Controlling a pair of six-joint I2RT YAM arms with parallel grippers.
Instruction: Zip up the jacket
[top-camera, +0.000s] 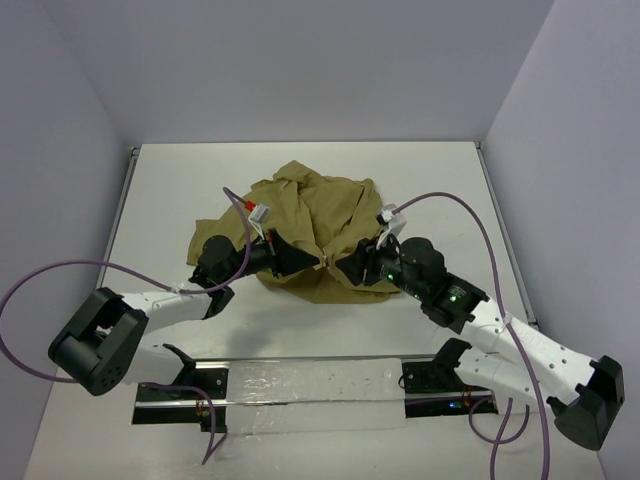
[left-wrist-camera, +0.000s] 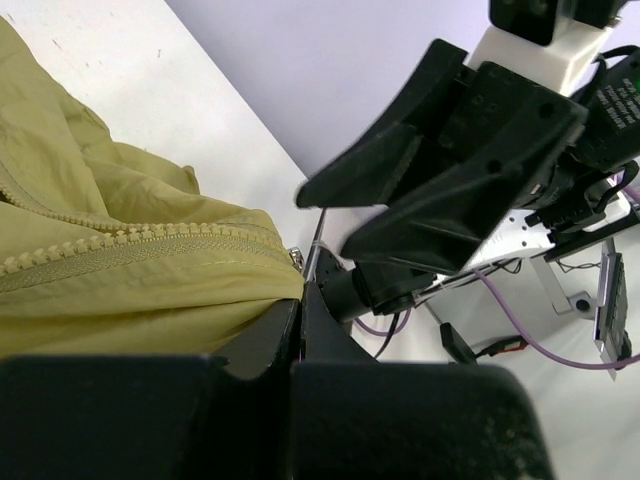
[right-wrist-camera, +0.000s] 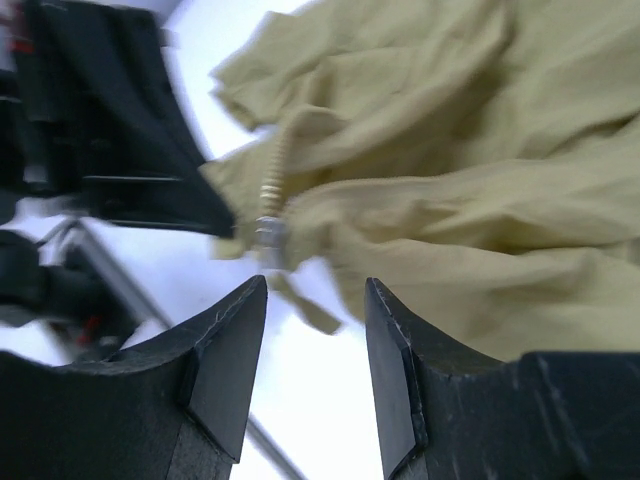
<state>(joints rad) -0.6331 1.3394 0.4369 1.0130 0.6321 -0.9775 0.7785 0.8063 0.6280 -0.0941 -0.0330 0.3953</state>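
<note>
Our left pincer (left-wrist-camera: 298, 320) is closed tight on the jacket (top-camera: 310, 215), pinching the cloth at its near hem, right where the zip (left-wrist-camera: 130, 240) ends. No gap shows between its two black fingers, and the fabric runs straight into them.

Our right pincer (right-wrist-camera: 316, 287) stands partly open, with a moderate gap, and holds nothing. Its fingertips hover just short of the jacket's near edge, and we cannot tell whether they brush the cloth. The slider (right-wrist-camera: 268, 233) hangs just beyond that gap, at the foot of the zip. The two pincers face each other at the jacket's near edge, tips close together, the left one on the jacket's left side.

The jacket is thin, soft olive-tan cloth, plain, crumpled into a loose heap with deep folds and raised ridges. The white table (top-camera: 180, 180) lies under it and shows bare on every side of it. The zip is a row of small pale teeth, the same colour as the cloth, set in a stitched tape that curves across the fabric. The slider looks small and metallic, though it is blurred in the right wrist view. The pincer fingers are matt black and wedge-shaped, with flat inner faces.
</note>
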